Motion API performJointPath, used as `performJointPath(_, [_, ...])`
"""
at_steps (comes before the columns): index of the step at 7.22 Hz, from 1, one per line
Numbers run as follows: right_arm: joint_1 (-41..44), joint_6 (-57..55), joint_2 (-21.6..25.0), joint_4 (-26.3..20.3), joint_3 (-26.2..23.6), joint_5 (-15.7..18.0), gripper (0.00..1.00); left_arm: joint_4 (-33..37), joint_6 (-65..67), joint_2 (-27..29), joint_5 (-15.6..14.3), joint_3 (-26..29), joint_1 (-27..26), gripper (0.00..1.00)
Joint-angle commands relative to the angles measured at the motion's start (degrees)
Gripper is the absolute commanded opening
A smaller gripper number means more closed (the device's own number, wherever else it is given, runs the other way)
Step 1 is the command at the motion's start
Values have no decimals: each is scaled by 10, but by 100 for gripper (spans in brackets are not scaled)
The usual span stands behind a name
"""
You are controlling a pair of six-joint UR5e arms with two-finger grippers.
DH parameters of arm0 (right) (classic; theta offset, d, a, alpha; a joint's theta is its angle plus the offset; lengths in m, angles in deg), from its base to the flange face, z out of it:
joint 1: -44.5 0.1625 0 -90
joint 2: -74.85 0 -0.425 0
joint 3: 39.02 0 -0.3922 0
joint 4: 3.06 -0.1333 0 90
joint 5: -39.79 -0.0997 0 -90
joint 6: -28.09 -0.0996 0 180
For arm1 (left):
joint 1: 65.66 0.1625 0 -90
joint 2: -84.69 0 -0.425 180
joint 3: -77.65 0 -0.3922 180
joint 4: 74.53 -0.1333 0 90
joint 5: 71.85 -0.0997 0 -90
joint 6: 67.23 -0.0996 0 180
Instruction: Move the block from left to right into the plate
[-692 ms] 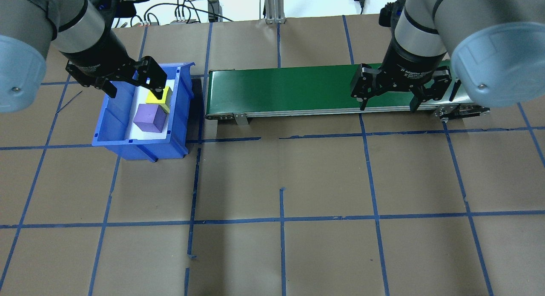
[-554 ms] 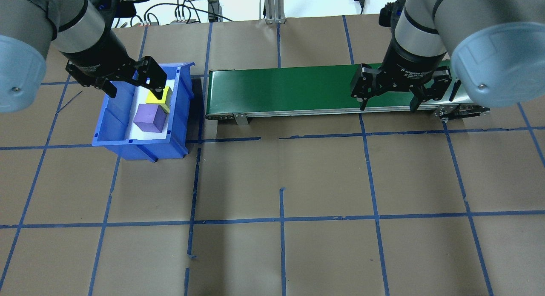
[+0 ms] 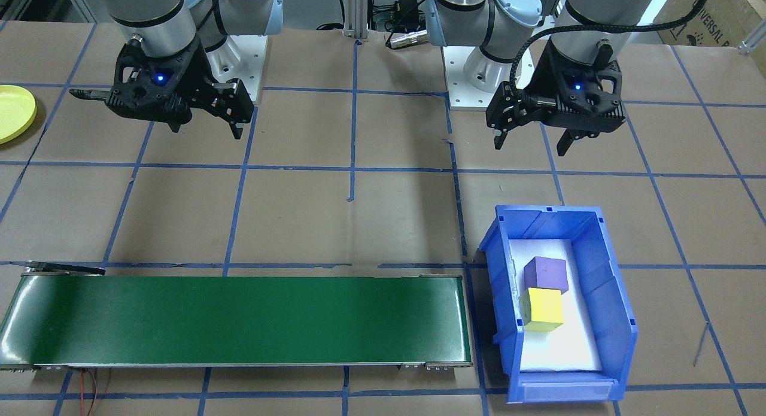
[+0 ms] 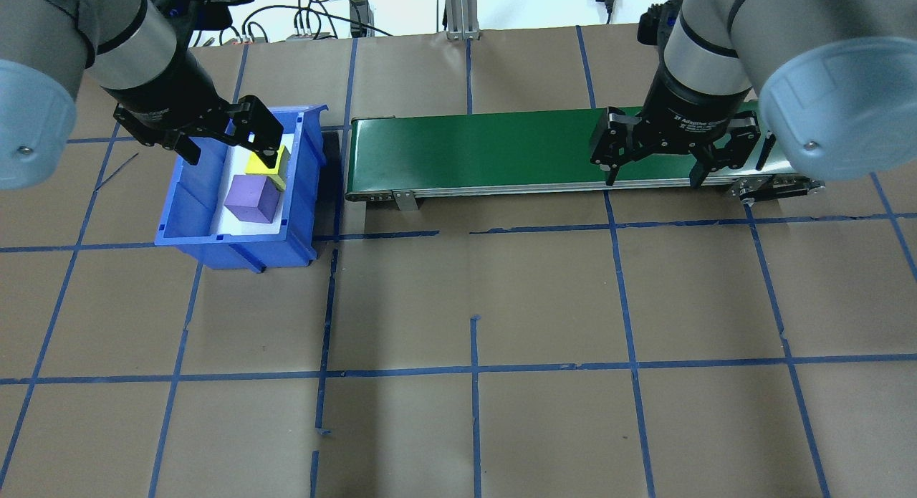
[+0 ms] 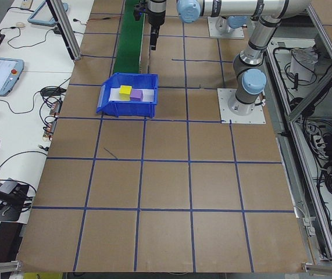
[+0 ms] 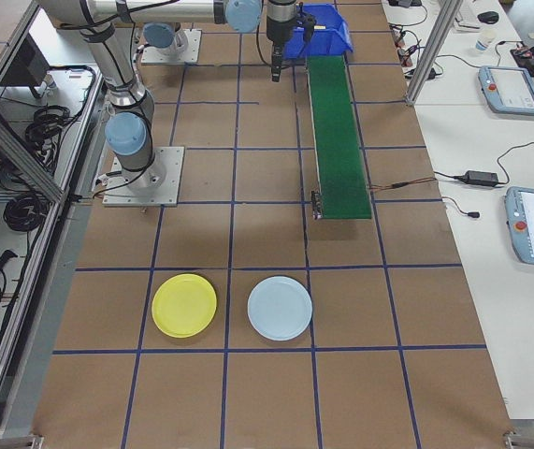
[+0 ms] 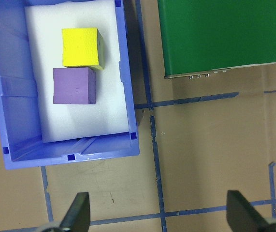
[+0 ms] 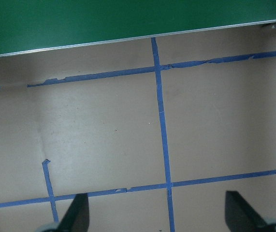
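Blocks [image 7: 79, 46] beyond spread left claw [image 7: 157, 217]

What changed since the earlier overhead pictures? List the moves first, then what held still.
The left gripper, open and empty, shifted very slightly over the blue bin; it took hold of nothing. The yellow block and purple block lie where they were in the bin. The right gripper stays open by the green conveyor.

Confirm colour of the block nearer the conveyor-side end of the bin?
Yellow block; the purple block sits beside it. Clearest in the left wrist view.
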Motion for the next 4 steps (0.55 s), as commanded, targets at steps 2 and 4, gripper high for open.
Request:
performJointPath(2, [0,0,0,0,0,0,100,3,-14,-4,-3,0,11,100])
performJointPath(4, [0,0,0,0,0,0,100,-7,-20,40,-1,-16,16,100])
